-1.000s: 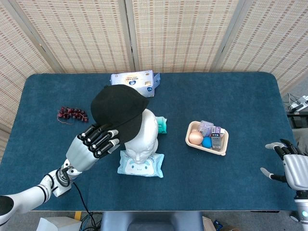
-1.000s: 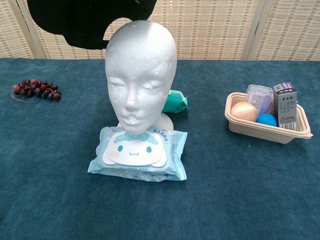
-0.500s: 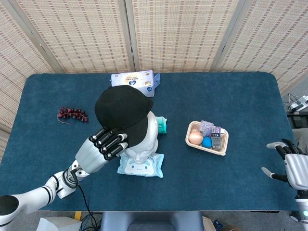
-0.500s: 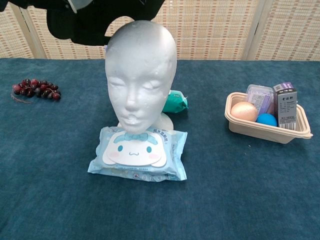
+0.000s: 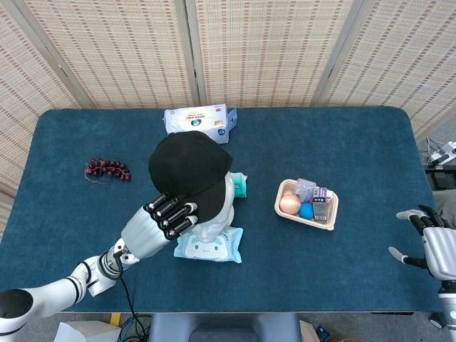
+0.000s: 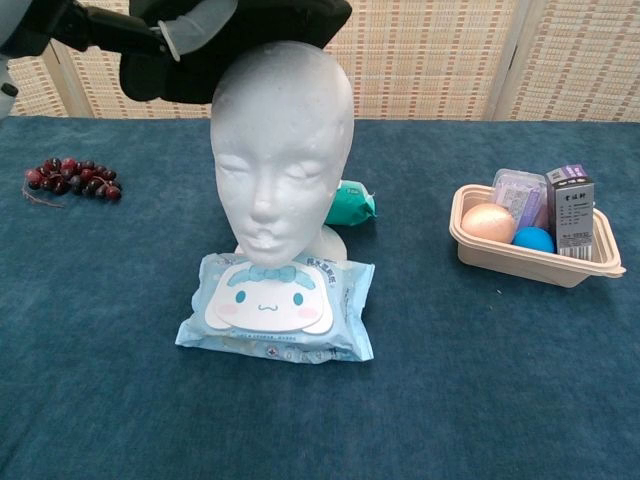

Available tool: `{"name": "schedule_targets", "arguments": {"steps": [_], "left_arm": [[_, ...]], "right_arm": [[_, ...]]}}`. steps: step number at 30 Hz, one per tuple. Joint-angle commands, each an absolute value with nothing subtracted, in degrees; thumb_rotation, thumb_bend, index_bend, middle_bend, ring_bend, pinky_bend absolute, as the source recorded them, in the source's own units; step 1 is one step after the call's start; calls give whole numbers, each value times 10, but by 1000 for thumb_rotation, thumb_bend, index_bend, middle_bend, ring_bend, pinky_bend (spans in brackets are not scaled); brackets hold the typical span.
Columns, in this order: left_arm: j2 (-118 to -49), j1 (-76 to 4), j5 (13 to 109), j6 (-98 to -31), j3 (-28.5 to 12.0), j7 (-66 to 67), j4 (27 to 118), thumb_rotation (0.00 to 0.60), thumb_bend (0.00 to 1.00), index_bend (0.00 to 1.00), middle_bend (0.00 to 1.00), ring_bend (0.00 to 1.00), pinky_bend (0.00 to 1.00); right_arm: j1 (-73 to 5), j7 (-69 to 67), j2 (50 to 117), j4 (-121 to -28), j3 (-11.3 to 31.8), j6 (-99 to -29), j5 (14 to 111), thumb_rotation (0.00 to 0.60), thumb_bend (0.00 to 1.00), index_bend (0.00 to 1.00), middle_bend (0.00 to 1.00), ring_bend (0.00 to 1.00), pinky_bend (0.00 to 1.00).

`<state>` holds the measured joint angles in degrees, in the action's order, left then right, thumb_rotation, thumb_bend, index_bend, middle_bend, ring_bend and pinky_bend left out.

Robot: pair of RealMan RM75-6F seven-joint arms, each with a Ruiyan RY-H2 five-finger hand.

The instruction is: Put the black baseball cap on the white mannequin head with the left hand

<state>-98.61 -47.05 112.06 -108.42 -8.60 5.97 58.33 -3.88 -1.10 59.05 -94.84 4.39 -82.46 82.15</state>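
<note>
A: What's the setting?

B: A table point(image 5: 356, 142) under a dark blue cloth, with woven screens point(image 5: 263, 50) behind it. Take the white head point(image 6: 281, 150) as the landmark: it stands upright at mid-table, facing the robot.

A: And the cap?

B: The black cap point(image 5: 189, 165) sits over the top of the head, covering the crown in the head view. In the chest view its edge lies at the head's top, and part of it hangs off to the head's left as pictured (whether it rests fully on the crown I cannot tell).

A: Who has it?

B: The left hand point(image 5: 169, 216). Its fingers point(image 5: 174, 210) are curled together on the cap's near edge, to the left of the head's brow, gripping the cap.

A: The right hand?

B: The right hand point(image 5: 432, 239) is far right of the head at the table's near corner, fingers spread, holding nothing.

A: Anything else around the head?

B: A blue wipes pack point(image 6: 276, 306) lies just in front of its base, touching it. A green packet point(image 6: 352, 203) peeks out behind it on the right. A tissue box point(image 5: 199, 121) lies behind it near the screens, grapes point(image 5: 107, 169) well to its left, and a tray point(image 6: 528, 260) of small items (a ball, some boxes) to its right.
</note>
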Motion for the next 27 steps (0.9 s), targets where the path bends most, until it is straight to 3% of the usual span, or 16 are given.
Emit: {"name": "schedule_targets", "arguments": {"steps": [1,27], "left_arm": [[-987,-471,1123,-1081,-83,61,586,600,424,733,531,370,540],[-1000,-467,1124,-1047,-64,47,589,600,424,739,531,368,540]], "right_arm": [[-39,-11,590,-948,44,-824,820,600,0,327,315,156,287],[-42,-12,588,-944,49,-812,804,600,0,327,315,156,287]]}}
